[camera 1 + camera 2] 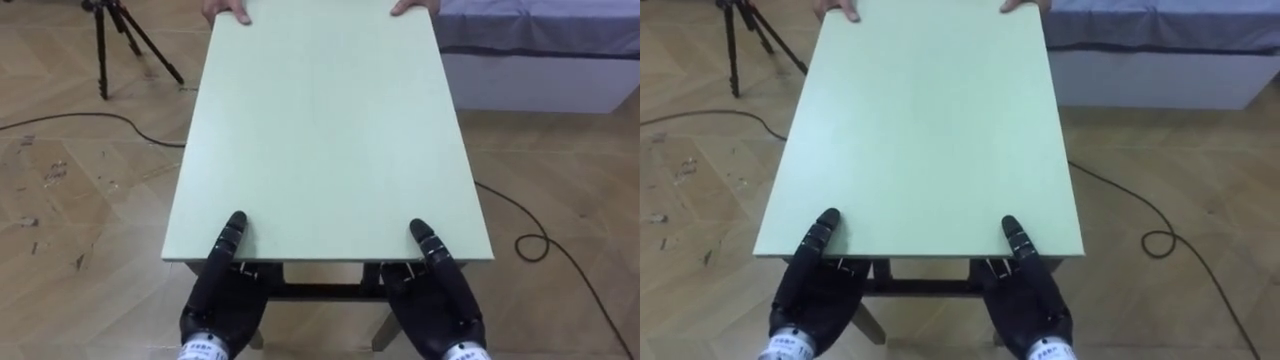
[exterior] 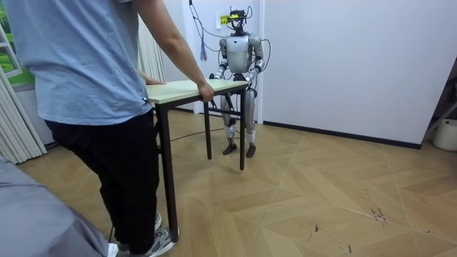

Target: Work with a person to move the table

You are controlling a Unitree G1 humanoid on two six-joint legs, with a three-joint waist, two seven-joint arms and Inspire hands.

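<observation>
**A:** Where do we have the table (image 1: 320, 130)?

**B:** It's at the frame's centre. Our left hand (image 1: 222, 300) and right hand (image 1: 437, 300) each pinch its bottom edge, thumb on top and fingers underneath. The person's hands (image 1: 225, 12) grip the top edge.

**A:** Then we should hold it level and match their pace.

**B:** Agreed. The pale green top is smooth, flat and rectangular, probably slippery, so we clamp firmly.
</observation>
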